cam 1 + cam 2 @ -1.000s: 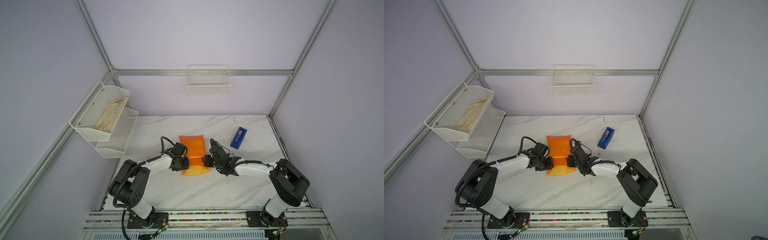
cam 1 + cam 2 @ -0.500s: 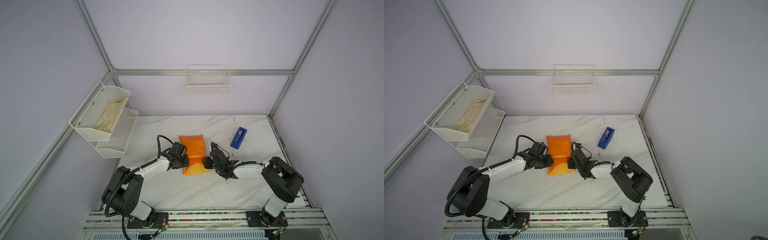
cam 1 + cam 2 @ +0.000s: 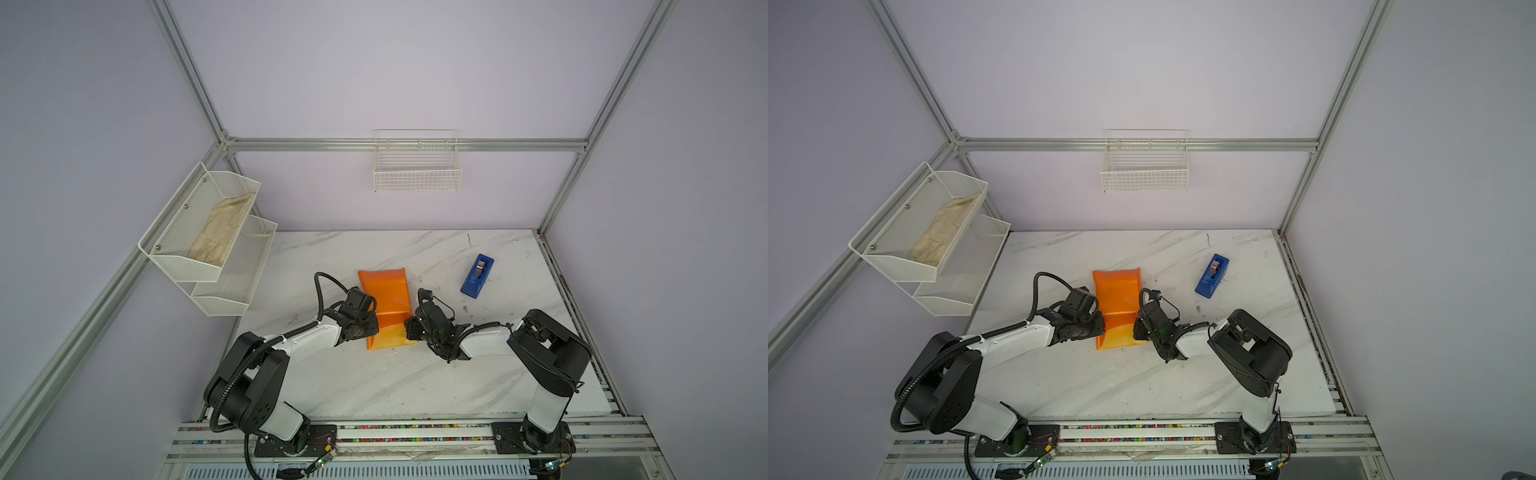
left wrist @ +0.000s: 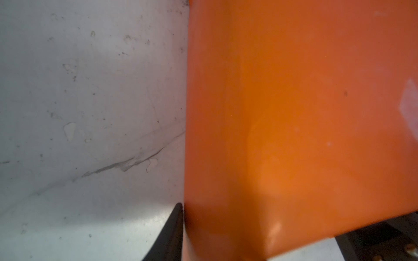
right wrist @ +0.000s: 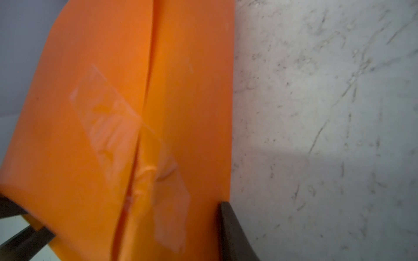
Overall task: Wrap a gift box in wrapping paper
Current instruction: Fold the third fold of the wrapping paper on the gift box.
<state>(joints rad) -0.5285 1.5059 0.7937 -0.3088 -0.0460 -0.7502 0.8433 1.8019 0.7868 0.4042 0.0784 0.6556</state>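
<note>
Step, likely: seam taped (tape (image 5: 117, 126) across overlap), end folds next.
Paper (image 3: 384, 299) is tube mid-table (image 3: 374, 382); box unseen, presumably inside.
Long axis runs robot to back wall, open ends facing both.
Left claw (image 3: 372, 328) and right claw (image 3: 410, 328) flank near end. One finger (image 4: 174, 230) of each shows against paper, other hidden: grip cannot tell.
Next: crease near end inward, gently.

The left arm (image 3: 307, 338) has swung its elbow outward. The left gripper (image 3: 374, 326) has risen slightly. The right gripper (image 3: 412, 328) has sunk lower beside the wrapping paper (image 3: 384, 299), and the right arm (image 3: 486, 343) has swung its elbow inward.
</note>
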